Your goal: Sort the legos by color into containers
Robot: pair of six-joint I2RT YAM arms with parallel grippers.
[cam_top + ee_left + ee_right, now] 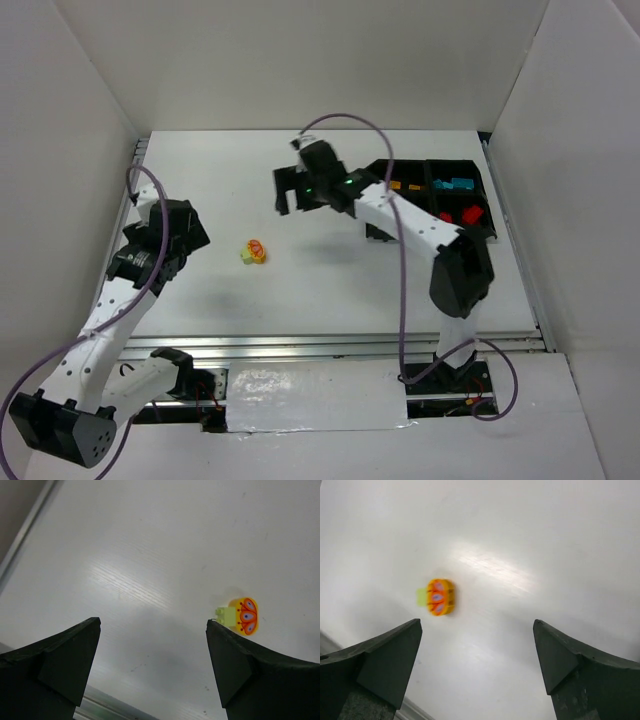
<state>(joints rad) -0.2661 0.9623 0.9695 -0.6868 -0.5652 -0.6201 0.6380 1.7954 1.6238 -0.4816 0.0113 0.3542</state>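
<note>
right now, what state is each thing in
left pincer: open, empty
right pincer: open, empty
orange brick: loose on table, against green brick
green brick: loose on table
tray: holds sorted bricks, colours in separate compartments

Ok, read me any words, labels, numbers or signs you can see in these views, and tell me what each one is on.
None: no text can be read in any view.
On the orange-yellow lego: a printed red and blue pattern, no letters or numbers.
On the left arm: a small dark mark low on its white link, too small to read.
On the containers: no label shows.
</note>
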